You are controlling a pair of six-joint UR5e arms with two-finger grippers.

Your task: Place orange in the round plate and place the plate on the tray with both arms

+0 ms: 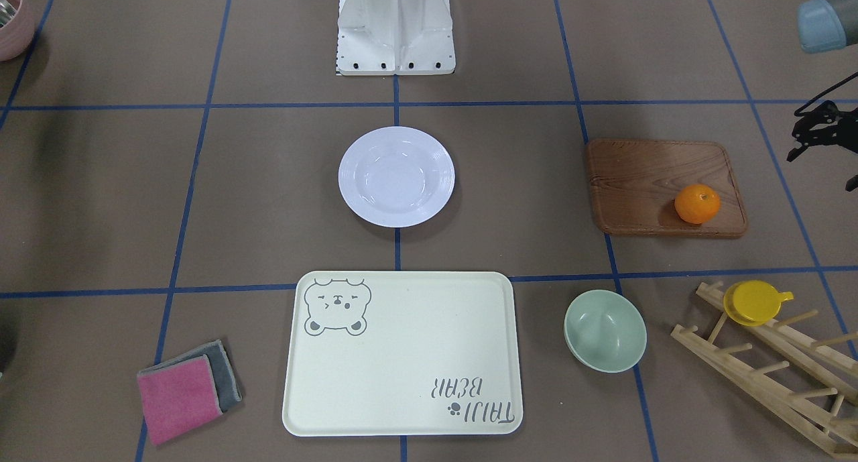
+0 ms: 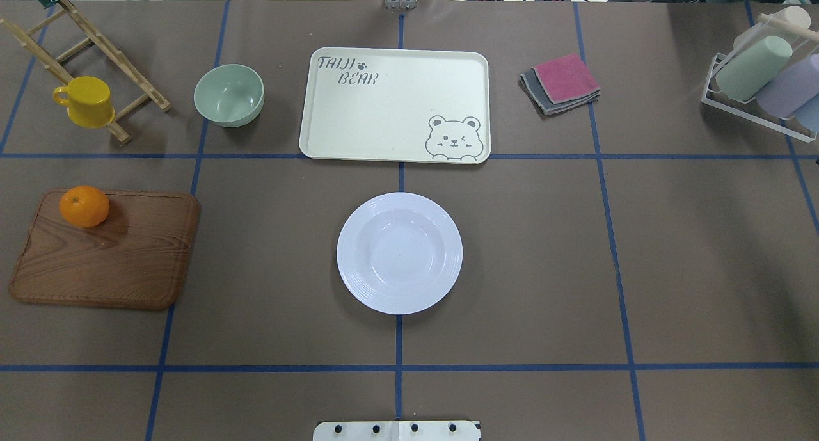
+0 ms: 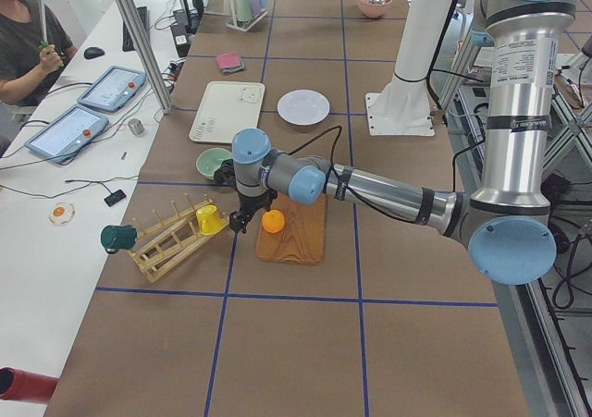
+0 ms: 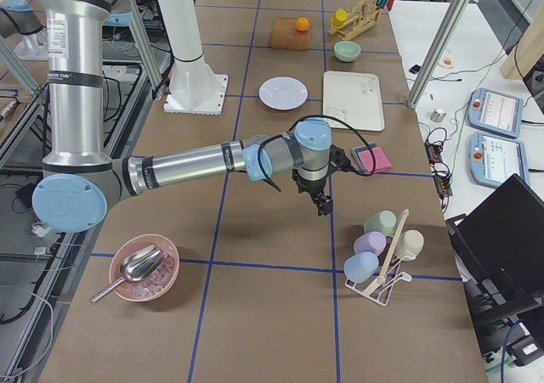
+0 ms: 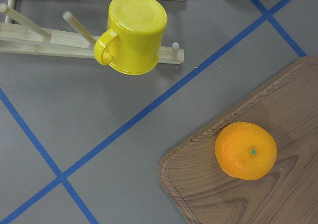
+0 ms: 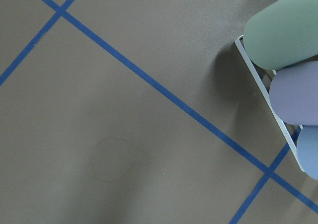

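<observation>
The orange (image 2: 84,205) lies on a corner of a brown wooden board (image 2: 102,255), and the left wrist view shows the orange (image 5: 246,150) from above. The round white plate (image 2: 399,253) sits empty at the table's centre. Beyond it lies the cream tray (image 2: 393,108), also empty. My left gripper (image 3: 242,221) hovers just beside the orange, toward the rack, and its black outline (image 1: 821,130) shows at the front view's edge; it is wide open. My right gripper (image 4: 323,205) hangs over bare table near the cup rack; it is wide open.
A pale green bowl (image 2: 229,95) stands left of the tray. A yellow cup (image 2: 86,102) hangs on a wooden rack (image 2: 96,44). Folded cloths (image 2: 563,82) lie right of the tray, a rack of cups (image 2: 761,82) stands far right, and a person (image 3: 28,38) sits nearby.
</observation>
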